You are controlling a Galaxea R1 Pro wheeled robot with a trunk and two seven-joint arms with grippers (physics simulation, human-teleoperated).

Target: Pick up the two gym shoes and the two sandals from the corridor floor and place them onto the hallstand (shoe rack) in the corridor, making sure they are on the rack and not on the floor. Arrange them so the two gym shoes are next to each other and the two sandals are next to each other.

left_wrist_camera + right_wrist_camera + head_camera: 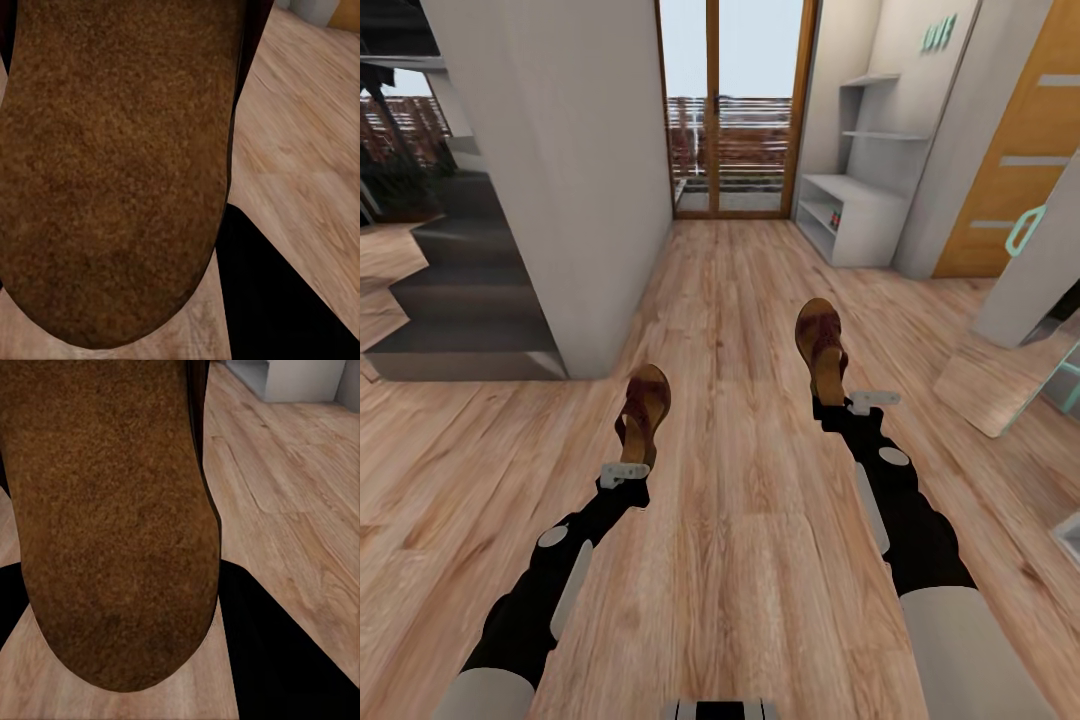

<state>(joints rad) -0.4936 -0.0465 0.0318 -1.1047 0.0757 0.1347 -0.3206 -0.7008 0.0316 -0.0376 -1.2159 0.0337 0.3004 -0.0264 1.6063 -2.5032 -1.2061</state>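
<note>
Each of my grippers carries one brown sandal above the wood-plank corridor floor (730,300). My left gripper (628,455) is shut on the left sandal (643,410), whose toe points away from me. My right gripper (838,405) is shut on the right sandal (821,345). A brown sole (112,165) covers most of the left wrist view, and the other sandal's sole (112,517) does the same in the right wrist view. The pale grey hallstand (855,215) with stepped shelves and teal letters (938,33) stands ahead on the right. The gym shoes are on the hallstand's lower shelf.
A white wall block (575,170) and dark stairs (460,290) stand on the left. A glass door (735,110) closes the corridor's far end. An orange door (1025,150) and a white panel with a teal handle (1035,250) are on the right.
</note>
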